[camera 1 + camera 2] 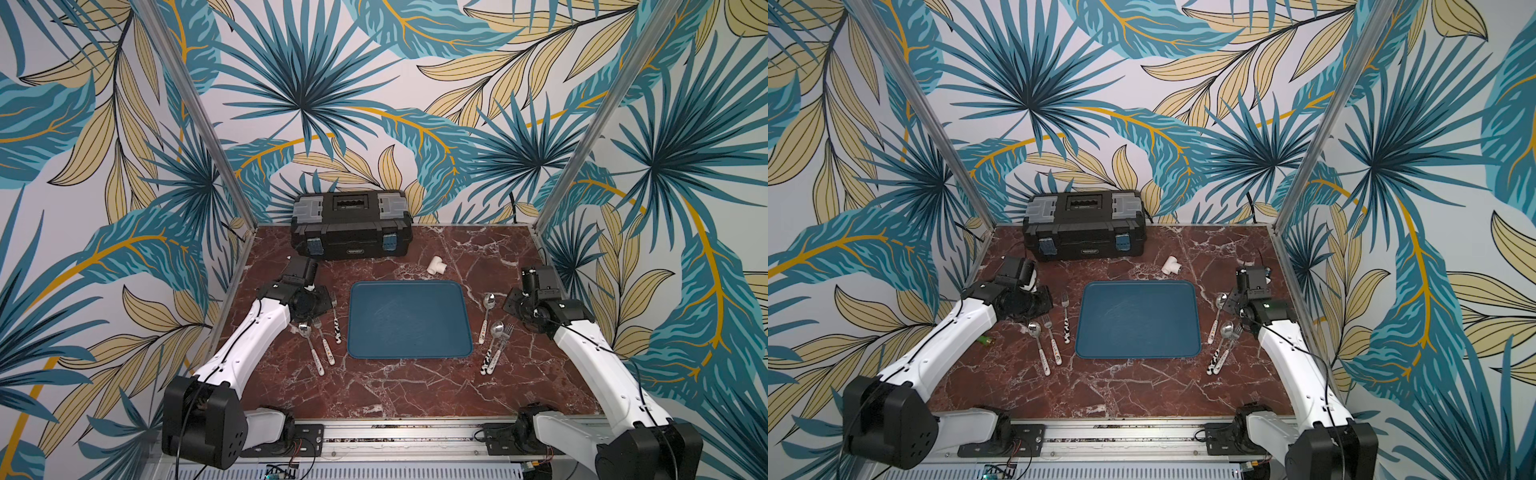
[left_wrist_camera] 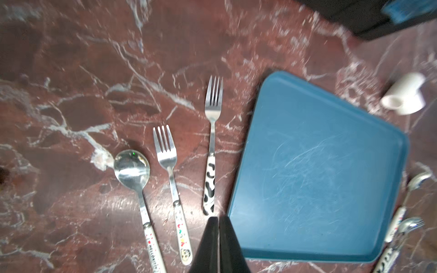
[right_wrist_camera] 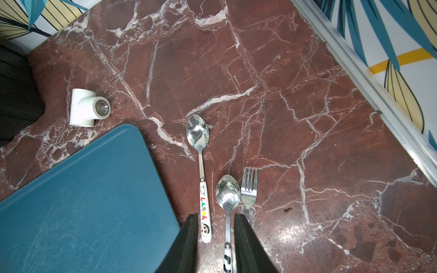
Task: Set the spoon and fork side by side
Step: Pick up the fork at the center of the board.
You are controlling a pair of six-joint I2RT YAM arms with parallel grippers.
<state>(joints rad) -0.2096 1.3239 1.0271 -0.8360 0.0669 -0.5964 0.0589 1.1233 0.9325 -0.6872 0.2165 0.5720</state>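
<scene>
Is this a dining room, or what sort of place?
Probably a robot test booth: leaf-print panels on a metal frame, left arm and right arm mounted at the table's edge, a toolbox behind the tray.

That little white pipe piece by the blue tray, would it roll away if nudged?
Probably not far: the white pipe piece is T-shaped, so its side branch should stop a roll. It looks like rigid plastic, likely stiff and light. On the glossy marble table it may slide or spin instead.

both top views high at the near edge, looking down over the whole table, wrist views close above it, facing down, sharing the blue tray
</scene>
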